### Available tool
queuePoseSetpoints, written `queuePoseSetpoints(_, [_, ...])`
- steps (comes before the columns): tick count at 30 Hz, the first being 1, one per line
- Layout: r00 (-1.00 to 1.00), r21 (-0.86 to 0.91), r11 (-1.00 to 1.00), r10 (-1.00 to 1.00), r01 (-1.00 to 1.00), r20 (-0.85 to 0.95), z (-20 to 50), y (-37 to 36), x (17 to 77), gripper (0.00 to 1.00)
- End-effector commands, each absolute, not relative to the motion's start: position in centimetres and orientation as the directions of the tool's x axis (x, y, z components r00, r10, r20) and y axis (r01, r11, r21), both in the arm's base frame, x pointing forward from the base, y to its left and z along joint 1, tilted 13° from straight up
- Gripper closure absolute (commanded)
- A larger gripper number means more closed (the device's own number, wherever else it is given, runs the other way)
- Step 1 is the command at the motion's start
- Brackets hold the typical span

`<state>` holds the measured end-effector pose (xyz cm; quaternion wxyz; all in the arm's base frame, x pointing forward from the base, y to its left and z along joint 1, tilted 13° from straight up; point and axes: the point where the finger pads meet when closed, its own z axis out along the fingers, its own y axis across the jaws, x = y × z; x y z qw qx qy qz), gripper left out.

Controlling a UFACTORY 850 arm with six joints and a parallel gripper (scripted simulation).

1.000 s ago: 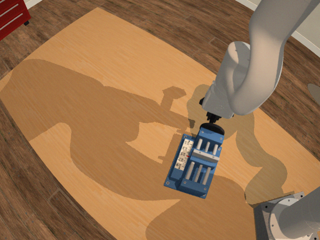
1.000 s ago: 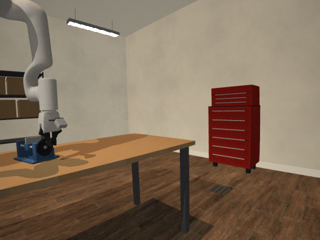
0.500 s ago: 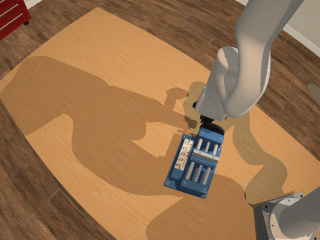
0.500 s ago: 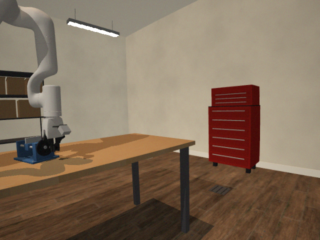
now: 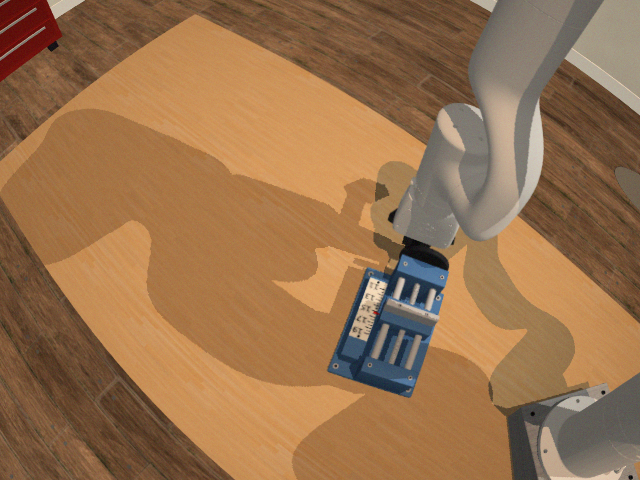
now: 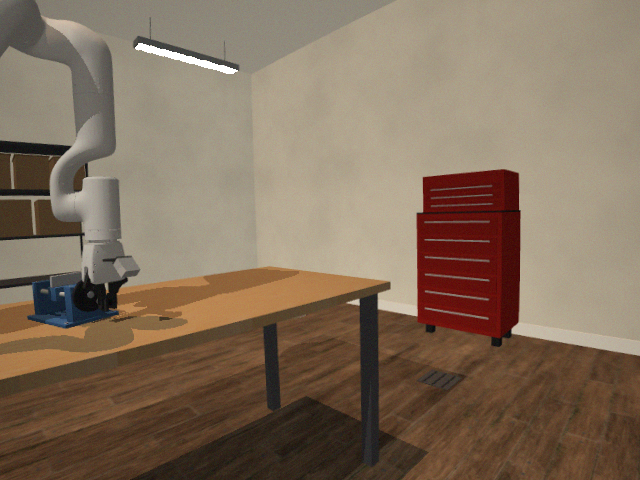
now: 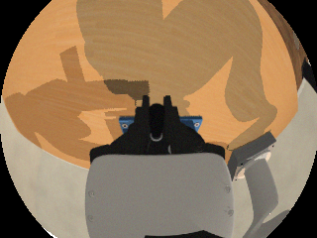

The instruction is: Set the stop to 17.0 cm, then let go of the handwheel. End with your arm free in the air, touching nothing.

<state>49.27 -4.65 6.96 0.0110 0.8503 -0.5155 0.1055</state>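
- Pale wood grain is shown on the bench (image 5: 206,77) (image 6: 258,289) (image 7: 45,64), its front edge crossed low in the exterior view.
- Behind that edge, well apart from the right-hand front corner, the blue fixture (image 5: 387,380) (image 6: 50,318) (image 7: 190,121) is seated, between the two long edges.
- The black handwheel (image 5: 424,257) (image 6: 82,296) is mounted on the fixture's end that is turned towards that corner. Its crank handle (image 7: 157,119) is clasped by the gripper (image 5: 415,242) (image 6: 105,307) (image 7: 156,104), whose fingers are closed around it.
- Light, stiff turning is to be expected; slipping may occur on the smooth, rounded handle. It is best held at mid-length and led round in a circle, without being pushed sideways.
- Farther along the rods, the grey stop (image 5: 412,311) (image 6: 63,280) is carried. Its red pointer (image 5: 375,312) is read roughly beside 15, so more cranking is judged to be needed before release at 17.0.
- Beyond the bench's far edge, a red tool cabinet (image 5: 25,31) (image 6: 460,268) is stood.
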Motion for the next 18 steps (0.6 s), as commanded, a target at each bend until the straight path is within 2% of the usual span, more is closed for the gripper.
queuePoseSetpoints(1, [0.444,-0.096,-0.469,-0.873,-0.878,0.199,6.6,-4.9,49.0,0.94])
queuePoseSetpoints(18, [0.444,-0.096,-0.469,-0.873,-0.878,0.199,5.8,-6.0,47.2,0.94])
